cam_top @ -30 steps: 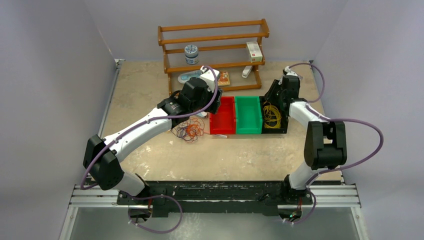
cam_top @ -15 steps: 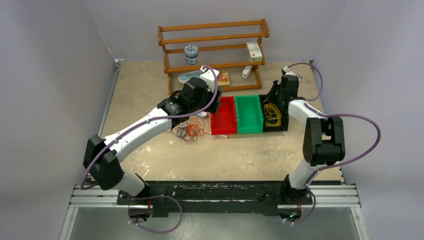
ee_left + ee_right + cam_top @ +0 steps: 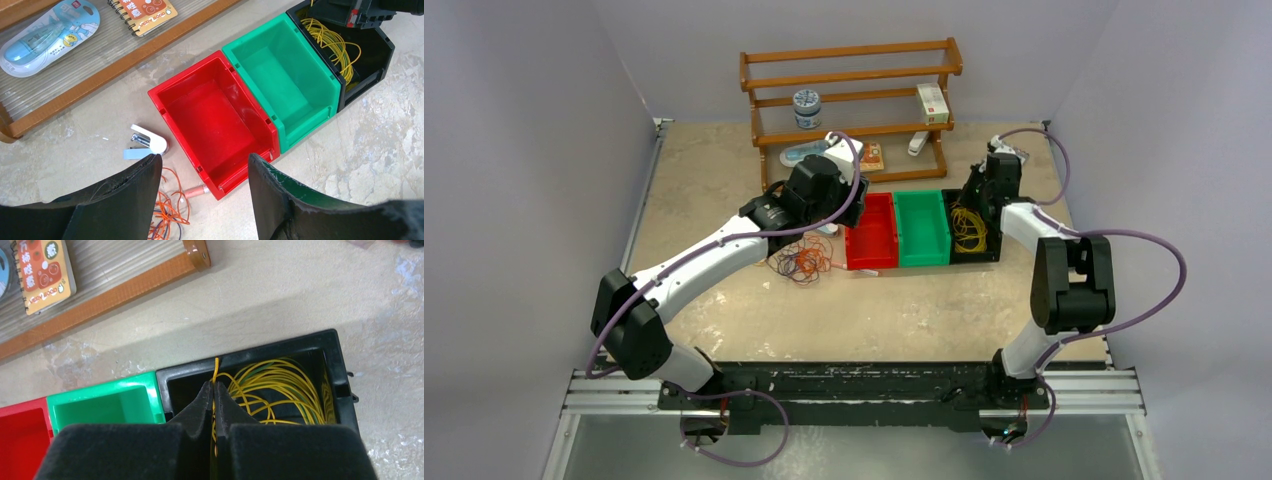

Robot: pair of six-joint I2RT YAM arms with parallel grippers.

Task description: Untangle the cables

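Sorting step in hand: right gripper [image 3: 214, 388] pinched fully closed on one yellow cable [image 3: 216, 371] inside the black bin [image 3: 260, 351], at the right end of the row, where the yellow loops lie. Left gripper [image 3: 204, 161] hangs wide open and empty above the left edge of the red bin [image 3: 210, 120]. Likely next: release the strand. Bin walls are close; open table lies near.

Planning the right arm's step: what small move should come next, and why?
Probably open the right pincer a little: its jaws are shut on one yellow cable strand above the black bin, where other yellow loops lie, so a short opening would let the strand go there.
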